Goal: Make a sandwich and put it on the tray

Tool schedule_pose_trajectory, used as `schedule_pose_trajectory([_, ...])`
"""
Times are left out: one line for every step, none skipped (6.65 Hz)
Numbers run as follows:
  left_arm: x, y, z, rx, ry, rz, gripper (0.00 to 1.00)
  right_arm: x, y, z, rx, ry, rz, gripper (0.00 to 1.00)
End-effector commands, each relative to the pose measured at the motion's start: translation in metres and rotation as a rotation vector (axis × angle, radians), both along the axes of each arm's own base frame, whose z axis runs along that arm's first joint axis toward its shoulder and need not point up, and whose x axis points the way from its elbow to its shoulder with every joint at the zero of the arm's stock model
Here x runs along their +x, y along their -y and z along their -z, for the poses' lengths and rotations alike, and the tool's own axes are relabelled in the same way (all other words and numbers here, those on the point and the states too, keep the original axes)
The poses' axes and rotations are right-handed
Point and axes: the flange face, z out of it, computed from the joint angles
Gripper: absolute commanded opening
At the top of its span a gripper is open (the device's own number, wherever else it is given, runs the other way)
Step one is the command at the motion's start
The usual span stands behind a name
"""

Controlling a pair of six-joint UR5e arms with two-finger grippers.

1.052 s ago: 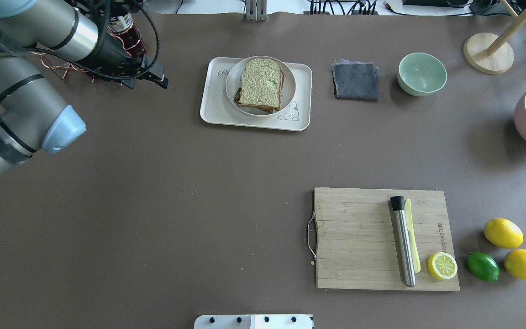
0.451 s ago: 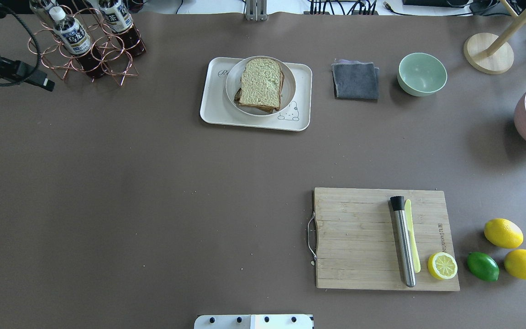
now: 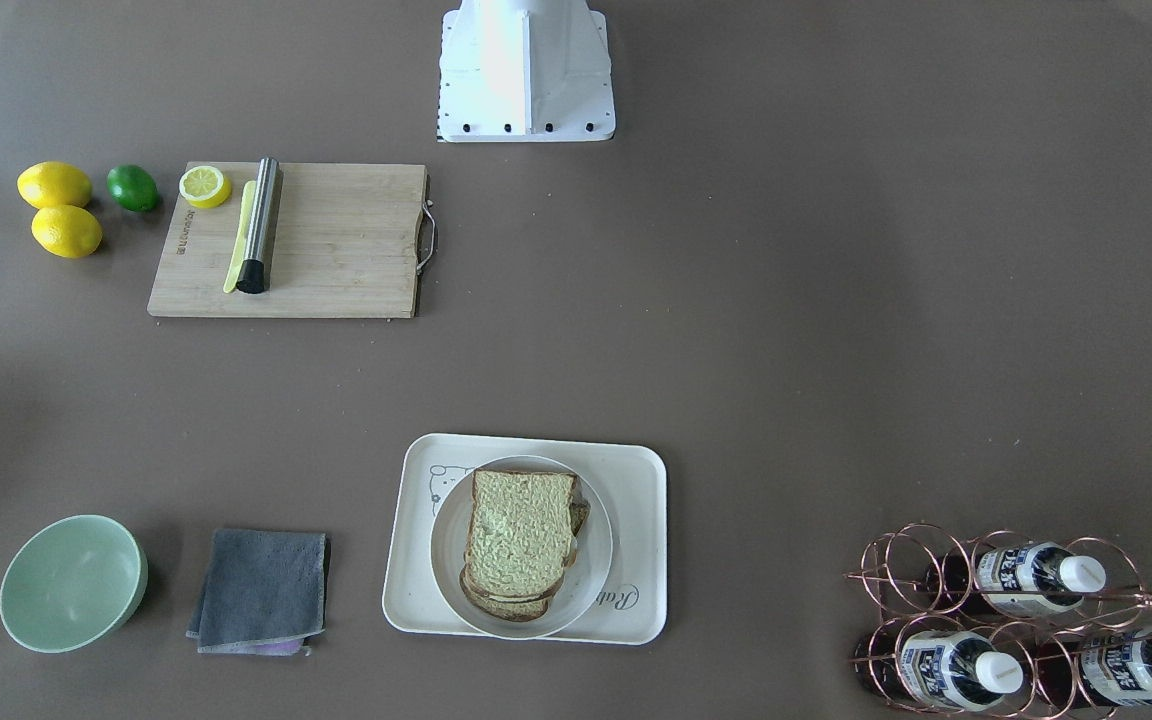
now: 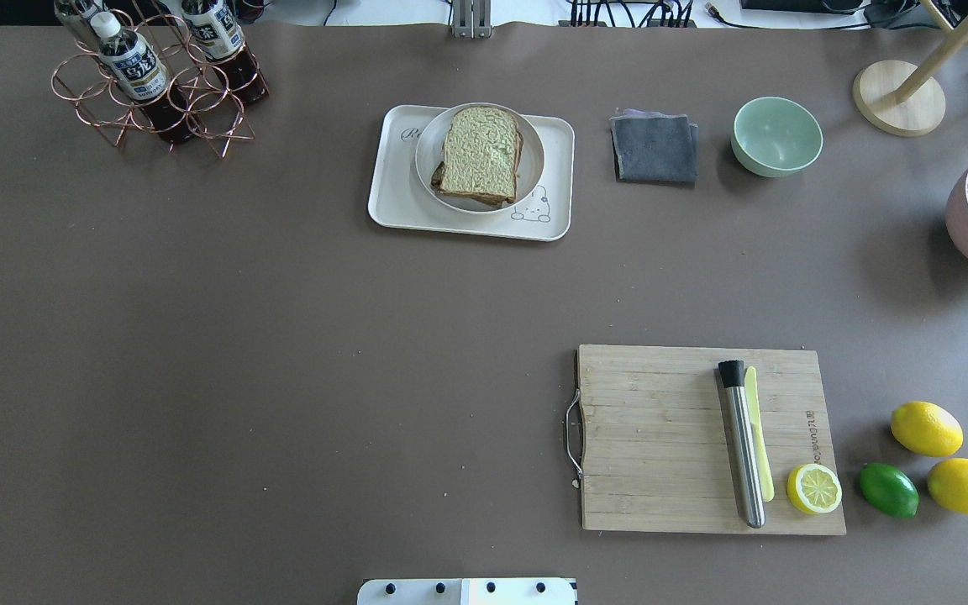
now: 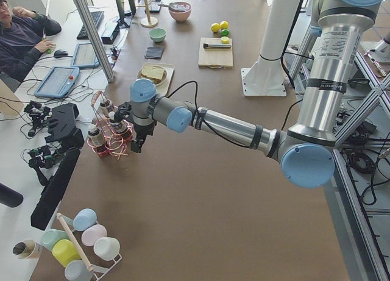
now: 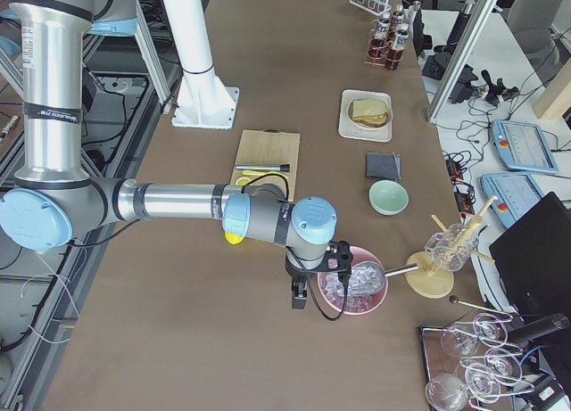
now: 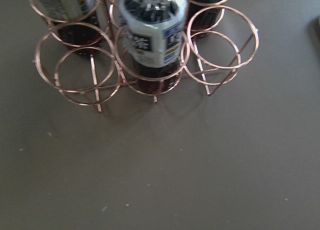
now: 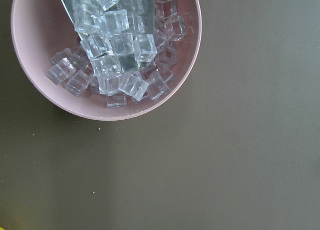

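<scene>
The sandwich [image 4: 480,154], stacked in the round white dish [image 4: 535,156] on the tray [image 4: 396,200], looks light, soft and liable to shear, best pinched gently across both crusts; the left gripper [image 5: 138,145] and right gripper [image 6: 308,297] hang well away from the tray, the left one parted wide, and I cannot tell whether the right one is parted or closed.

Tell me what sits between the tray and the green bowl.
A folded grey cloth, apart from both the tray and the green bowl; the overhead view shows it.
</scene>
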Motion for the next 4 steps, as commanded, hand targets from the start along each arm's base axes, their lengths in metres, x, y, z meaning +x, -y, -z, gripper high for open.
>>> schedule_pose_trajectory([-0.082,-0.016,-0.028,-0.055,0.054,-0.04,0.98,0.0,0.0,0.0,0.0,0.0,0.0,1.0])
schedule_pose_trajectory([-0.105,-0.026,-0.044,-0.088,0.058,-0.041,0.98,-0.001,0.001,0.001,0.002,0.0,0.002,1.0])
schedule_pose_trajectory([-0.116,-0.064,-0.091,-0.122,0.063,-0.066,0.98,0.0,0.001,0.001,0.002,0.0,0.0,1.0])
schedule_pose_trajectory([-0.115,-0.07,-0.106,-0.143,0.061,-0.066,0.98,0.0,-0.001,-0.001,-0.001,0.0,0.0,1.0])
